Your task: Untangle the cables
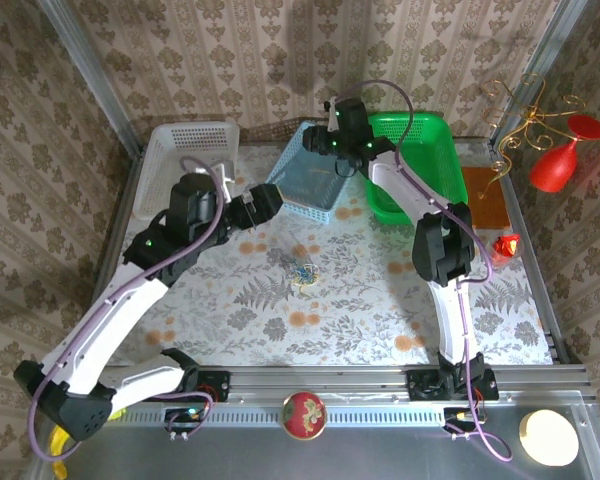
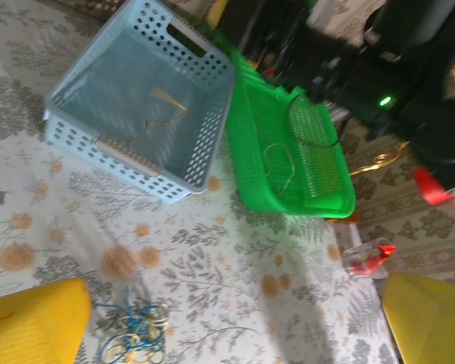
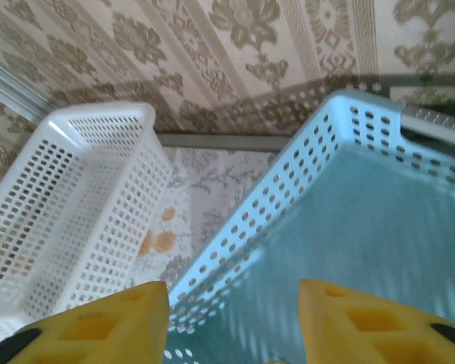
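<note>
My right pincer (image 3: 235, 307) stands about half spread and empty. Its yellow fingers (image 3: 121, 322) hang above the rim of the blue basket (image 3: 341, 106), touching nothing that I can see. My left pincer (image 2: 231, 307) is spread wide and likewise empty, hovering over the tabletop (image 2: 243, 250). The knot of cables (image 2: 136, 337) lies on the cloth well below its fingers, not gripped. In the left wrist view a pale yellow strand (image 2: 163, 114) lies loose in the blue basket and a whitish loop (image 2: 279, 163) lies in the green basket (image 2: 246, 163) next to it. I judge the job partly done: two strands are out, and a bluish and yellowish tangle sits mid-tabletop, well apart from both baskets. The step in hand looks like the right arm's drop-off over the blue basket. Next, I reckon one pincer must come down and pin the knot while the other picks out a single strand end. The cords are very thin, so that calls for a low, close pinch.
</note>
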Motion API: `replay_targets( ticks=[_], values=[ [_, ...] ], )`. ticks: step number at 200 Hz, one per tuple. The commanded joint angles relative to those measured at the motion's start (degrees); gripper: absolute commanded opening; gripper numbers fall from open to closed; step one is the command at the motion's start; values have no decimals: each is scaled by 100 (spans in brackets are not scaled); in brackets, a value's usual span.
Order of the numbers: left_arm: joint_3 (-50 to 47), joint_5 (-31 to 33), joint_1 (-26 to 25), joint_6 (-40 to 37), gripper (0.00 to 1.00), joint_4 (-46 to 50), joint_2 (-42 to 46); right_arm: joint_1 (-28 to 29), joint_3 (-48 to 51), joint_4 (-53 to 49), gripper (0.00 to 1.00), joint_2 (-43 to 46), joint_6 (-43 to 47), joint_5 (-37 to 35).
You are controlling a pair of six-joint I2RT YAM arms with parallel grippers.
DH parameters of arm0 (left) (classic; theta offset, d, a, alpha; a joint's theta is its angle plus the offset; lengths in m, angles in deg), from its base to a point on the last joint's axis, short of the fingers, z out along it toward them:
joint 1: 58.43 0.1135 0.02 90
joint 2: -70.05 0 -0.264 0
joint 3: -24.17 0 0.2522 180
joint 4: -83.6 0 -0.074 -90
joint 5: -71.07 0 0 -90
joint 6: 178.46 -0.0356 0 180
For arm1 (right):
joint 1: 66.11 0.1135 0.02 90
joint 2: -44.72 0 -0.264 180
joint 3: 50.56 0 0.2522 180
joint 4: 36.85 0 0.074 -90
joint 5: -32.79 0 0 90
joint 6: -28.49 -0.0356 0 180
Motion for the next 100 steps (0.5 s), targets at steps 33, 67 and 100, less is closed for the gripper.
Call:
replay_targets(
  ticks=[33, 67, 100],
  values=[
    [1541, -402, 22, 930, 100, 453, -902, 266, 2431, 566, 52, 2064, -570, 546],
    [2577, -497, -22, 1293, 100, 891, -1461, 795, 3846, 579, 52, 3110, -615, 765],
    [3301, -641, -40, 1318, 100, 970, -1763, 1278, 4547, 145, 52, 3504, -493, 821]
  ],
)
